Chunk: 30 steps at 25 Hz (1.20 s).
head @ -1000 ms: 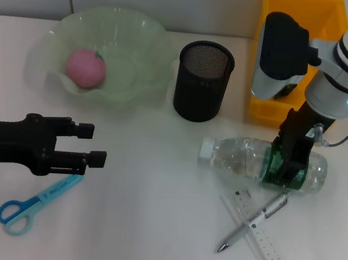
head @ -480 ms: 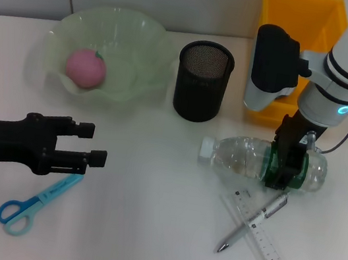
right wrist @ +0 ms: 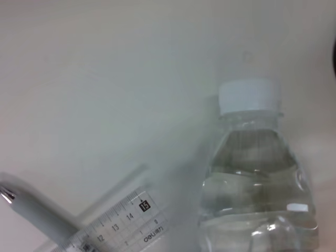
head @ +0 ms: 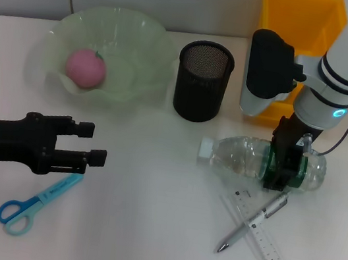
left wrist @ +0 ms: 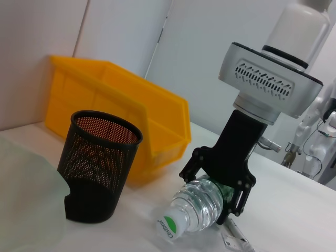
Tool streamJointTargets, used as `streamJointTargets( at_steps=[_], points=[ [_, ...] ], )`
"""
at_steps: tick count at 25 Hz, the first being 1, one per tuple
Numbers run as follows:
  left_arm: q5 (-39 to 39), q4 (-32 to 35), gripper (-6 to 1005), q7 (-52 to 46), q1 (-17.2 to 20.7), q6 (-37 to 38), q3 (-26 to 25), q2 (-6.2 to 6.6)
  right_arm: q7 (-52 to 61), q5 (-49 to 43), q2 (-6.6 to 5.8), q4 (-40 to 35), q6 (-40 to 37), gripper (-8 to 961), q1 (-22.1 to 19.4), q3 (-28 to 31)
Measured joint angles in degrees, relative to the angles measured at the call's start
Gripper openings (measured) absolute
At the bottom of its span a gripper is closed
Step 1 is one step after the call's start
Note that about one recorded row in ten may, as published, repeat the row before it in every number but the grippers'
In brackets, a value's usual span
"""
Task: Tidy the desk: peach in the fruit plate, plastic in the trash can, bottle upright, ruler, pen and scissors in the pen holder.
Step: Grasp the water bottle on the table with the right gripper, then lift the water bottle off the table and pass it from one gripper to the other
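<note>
A pink peach [head: 85, 67] sits in a pale green plate [head: 141, 44], beside a black mesh pen holder [head: 202, 81], a yellow bin [head: 302, 18], a clear green-banded bottle [head: 249, 158] with a white cap, light blue scissors [head: 35, 201] and a white bench [head: 143, 232].

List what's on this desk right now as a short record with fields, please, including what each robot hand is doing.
peach: lying in the fruit plate
bottle: lying on its side, cap on
right gripper: fingers around the bottle's green label
left gripper: open, holding nothing, above the scissors
pen: lying across the ruler
pen holder: upright, nothing visible inside
yellow bin: behind the right arm
</note>
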Motion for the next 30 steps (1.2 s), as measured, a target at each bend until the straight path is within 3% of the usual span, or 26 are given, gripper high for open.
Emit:
streamJointTargets(
  at_steps=[30],
  points=[
    [0.0,0.0,750,-0.1,0.0,0.0,-0.1,0.11,-0.5,-0.7,0.73,-1.3,1.4,760,-0.7,0.1]
  ],
)
